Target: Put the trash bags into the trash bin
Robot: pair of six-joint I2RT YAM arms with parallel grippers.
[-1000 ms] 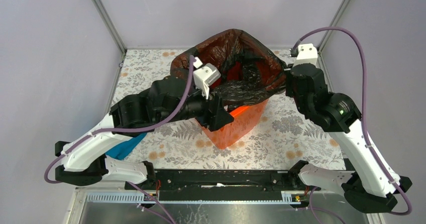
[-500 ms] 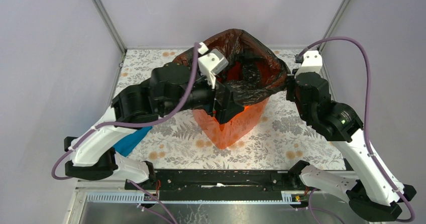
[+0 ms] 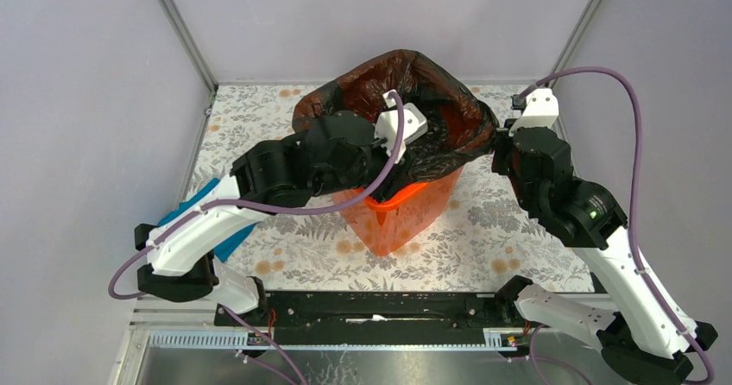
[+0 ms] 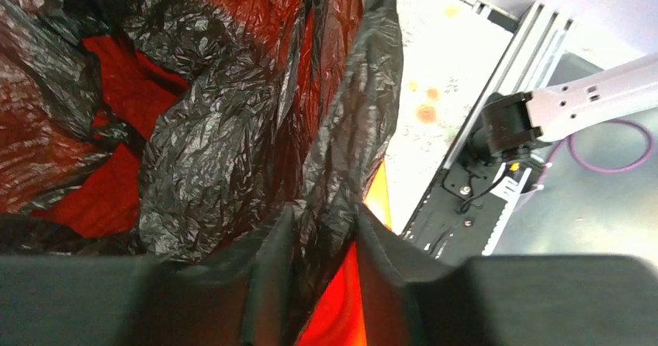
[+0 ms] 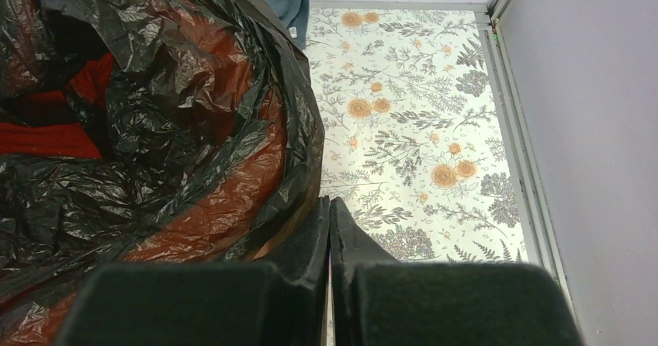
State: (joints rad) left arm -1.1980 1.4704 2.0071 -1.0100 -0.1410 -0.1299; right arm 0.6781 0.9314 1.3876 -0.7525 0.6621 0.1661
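Cloth (image 3: 231, 243), teal, lies by the near left corner of the surface (image 3: 501, 221), partly under the left arm. Next comes the left hand (image 4: 324, 214), reaching in over the near rim of the bin (image 3: 397, 221), which stands mid-surface. Its fingers are apart, astride a fold of the bag (image 3: 432, 83); I cannot tell whether they press it. The bag sits in the bin with its mouth open, draped over the far rim and both sides and stretched brownish there. The near rim is bare orange, and orange shows deep inside in the wrist views. On the right, the right hand (image 5: 329, 210) is closed tight, and the bag's edge runs into its tips and looks pinched there. By my reading the job is well along: the bag is in and spread, and what is left is to seat the near edge and push the loose folds down. Against a second ago, the left arm has shifted a little right, carrying its hand slightly farther in over the bin. The right arm has barely shifted, and the bag's shape is much the same.
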